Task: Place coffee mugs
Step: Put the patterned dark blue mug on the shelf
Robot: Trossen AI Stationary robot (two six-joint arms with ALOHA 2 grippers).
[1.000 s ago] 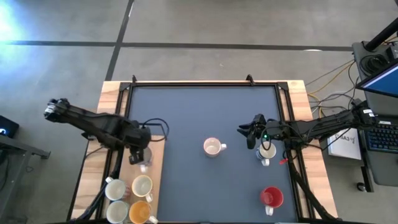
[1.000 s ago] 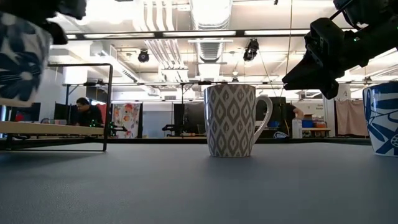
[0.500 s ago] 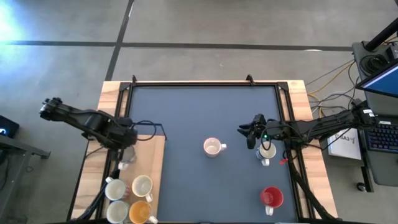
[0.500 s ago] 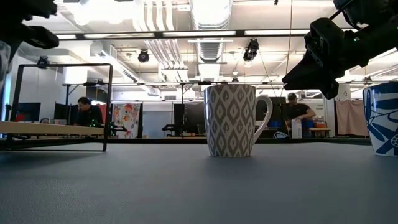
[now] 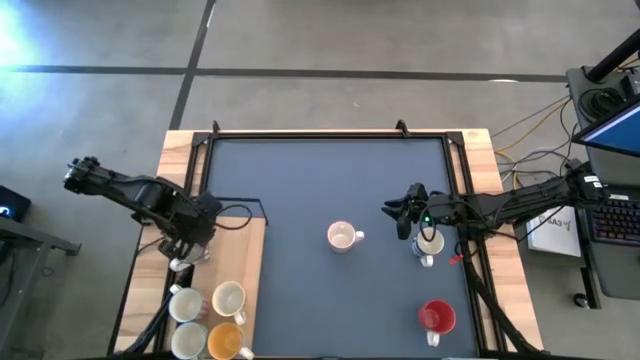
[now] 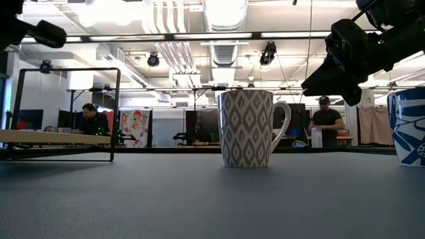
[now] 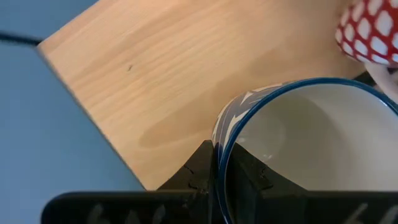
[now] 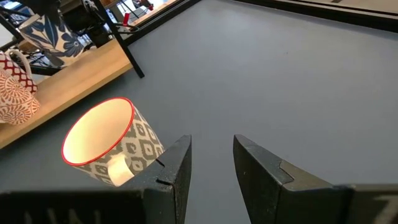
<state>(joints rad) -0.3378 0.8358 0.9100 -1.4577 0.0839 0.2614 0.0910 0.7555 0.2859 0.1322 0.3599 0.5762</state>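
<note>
My left gripper [image 5: 183, 252] hangs over the wooden board [image 5: 250, 235] at the table's left and is shut on a blue-and-white patterned mug [image 7: 298, 143]. That mug shows far off in the right wrist view [image 8: 53, 28]. Several mugs stand on their bases on the board's near part, among them a cream one [image 5: 230, 298] and an orange one [image 5: 224, 340]. My right gripper [image 5: 400, 215] is open in mid-air, between a grey patterned mug [image 5: 343, 237] and a blue-patterned mug [image 5: 430, 243]. A red mug [image 5: 437, 317] stands nearer. My left gripper holds the blue-and-white mug by its rim [image 7: 219, 134], one finger [image 7: 249, 173] inside the mug and one [image 7: 199, 169] outside its wall. The fingers come from above, pointing down. The mug stays upright, mouth up; whether its base touches the board I cannot tell.
A red-and-white patterned mug [image 7: 373, 25] stands on the board close beside the held mug. The dark mat [image 5: 330, 180] has free room across its far half. A black frame [image 5: 330, 133] edges the table. People stand in the room behind [image 6: 325, 123].
My left gripper has carried the blue-and-white mug from the mat's edge toward the table's left edge, over the wooden board. The mug has passed out of the low view. My right arm has kept still.
</note>
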